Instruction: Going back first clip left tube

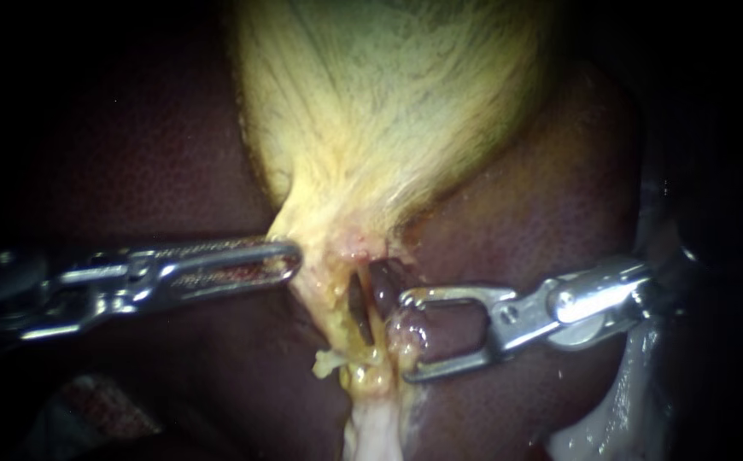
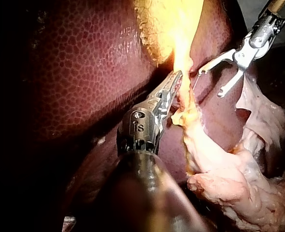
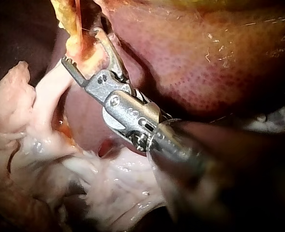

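Note:
The yellow gallbladder point(image 1: 380, 102) narrows to a neck over the dark liver point(image 1: 158, 171). My left instrument point(image 1: 290, 260) lies level from the left, its jaws shut on the yellow tissue at that neck; the left wrist view shows the left instrument point(image 2: 177, 78) the same. Just below the neck run two short yellowish to orange tubes point(image 1: 383, 286); the wider one on the left point(image 1: 356, 300) may carry a clip, I cannot tell. My right instrument point(image 1: 404, 337) has its jaws open right of them, with a pale lump of tissue at their tips. The right instrument point(image 3: 84, 48) stands just right of the yellow tissue.
Liver point(image 1: 542, 213) surrounds the site on both sides. A pale fatty strand point(image 1: 371, 427) hangs down from the tubes, and wet pale tissue point(image 1: 611, 418) lies under my right shaft. In the left wrist view my right instrument point(image 2: 211, 83) stands beyond the strand.

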`<action>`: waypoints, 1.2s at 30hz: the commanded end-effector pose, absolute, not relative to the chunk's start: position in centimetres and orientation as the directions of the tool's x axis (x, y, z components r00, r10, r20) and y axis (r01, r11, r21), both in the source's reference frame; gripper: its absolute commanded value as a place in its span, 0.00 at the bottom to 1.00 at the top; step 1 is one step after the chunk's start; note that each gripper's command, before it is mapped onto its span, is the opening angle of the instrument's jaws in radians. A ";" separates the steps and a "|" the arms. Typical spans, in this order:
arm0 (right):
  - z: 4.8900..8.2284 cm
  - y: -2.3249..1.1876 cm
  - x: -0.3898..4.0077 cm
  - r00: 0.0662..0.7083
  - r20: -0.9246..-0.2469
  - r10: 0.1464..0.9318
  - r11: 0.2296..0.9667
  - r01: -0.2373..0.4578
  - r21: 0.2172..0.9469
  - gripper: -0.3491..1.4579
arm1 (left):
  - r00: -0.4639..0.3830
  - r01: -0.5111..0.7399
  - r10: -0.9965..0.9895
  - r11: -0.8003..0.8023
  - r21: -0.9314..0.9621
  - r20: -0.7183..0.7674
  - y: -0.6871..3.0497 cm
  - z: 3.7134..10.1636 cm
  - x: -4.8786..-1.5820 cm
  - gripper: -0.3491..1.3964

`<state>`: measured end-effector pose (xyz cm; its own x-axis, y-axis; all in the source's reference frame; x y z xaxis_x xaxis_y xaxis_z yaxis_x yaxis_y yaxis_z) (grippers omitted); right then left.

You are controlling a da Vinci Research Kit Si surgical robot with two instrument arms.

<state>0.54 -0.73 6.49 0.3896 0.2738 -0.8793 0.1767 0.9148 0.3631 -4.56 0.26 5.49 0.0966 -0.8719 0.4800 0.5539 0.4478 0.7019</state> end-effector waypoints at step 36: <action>6.15 -0.63 0.27 0.369 -0.921 0.121 0.952 0.219 0.213 0.52 | 0.105 0.550 -0.863 0.464 0.694 0.494 0.26 6.24 -5.01 0.17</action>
<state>0.26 -0.63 6.15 0.3692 0.1212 -0.9214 0.2188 0.9523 0.2129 -5.02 0.27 6.26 0.1044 -0.8629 0.4945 0.5496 0.4645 0.6944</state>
